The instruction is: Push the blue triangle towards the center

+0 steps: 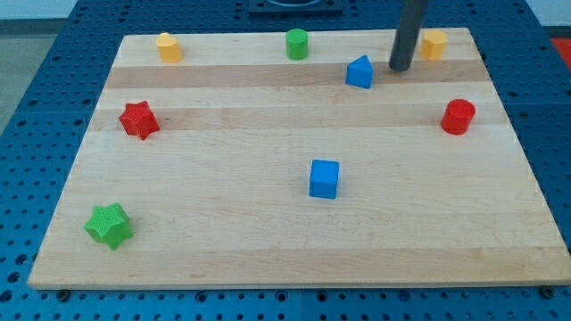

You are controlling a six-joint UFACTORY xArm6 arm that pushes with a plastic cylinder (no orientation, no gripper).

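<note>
The blue triangle [359, 72] lies on the wooden board [268, 241] near the view's top, right of the middle. My tip [399, 67] is down on the board just to the right of the blue triangle, a small gap apart from it. The dark rod rises from the tip to the view's top edge. A blue cube [324, 178] sits near the board's middle, below the triangle.
A yellow block [434, 44] sits just right of the rod at the top. A green cylinder [296, 44] and a yellow block [169, 47] are along the top. A red cylinder [459, 117] is at right, a red star [138, 119] at left, a green star [109, 225] at bottom left.
</note>
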